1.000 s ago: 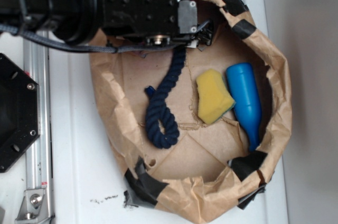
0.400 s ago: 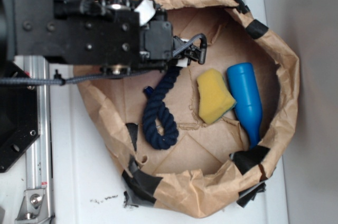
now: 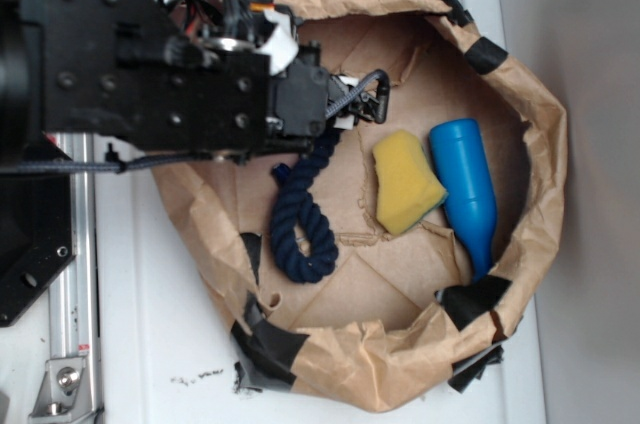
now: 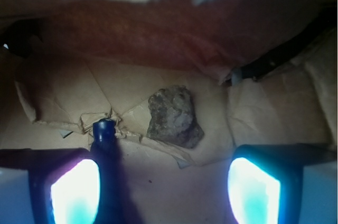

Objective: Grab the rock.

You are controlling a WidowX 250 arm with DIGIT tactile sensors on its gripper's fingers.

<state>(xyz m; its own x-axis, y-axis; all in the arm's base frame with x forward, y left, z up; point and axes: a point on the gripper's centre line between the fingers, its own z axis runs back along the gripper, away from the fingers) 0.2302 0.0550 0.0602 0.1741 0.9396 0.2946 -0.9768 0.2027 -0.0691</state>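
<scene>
Exterior view hides the rough, pitted brown-grey rock (image 4: 173, 117) under our black arm; the wrist view shows it on crumpled brown paper (image 4: 264, 115), ahead between spread, empty jaws.

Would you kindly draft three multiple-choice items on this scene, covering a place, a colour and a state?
1. In the wrist view, where does the rock lie?
A. on the brown paper ahead of the gripper
B. on top of the sponge
C. outside the paper bag

2. What colour is the bottle?
A. red
B. blue
C. green

3. How does the gripper stand?
A. shut on the rock
B. shut on the rope
C. open, holding nothing

Answers:
1. A: the rock sits on creased paper beyond the fingers, apart from them.
2. B: it lies blue beside the yellow sponge.
3. C: both fingers stand wide apart, the rock untouched.
</scene>
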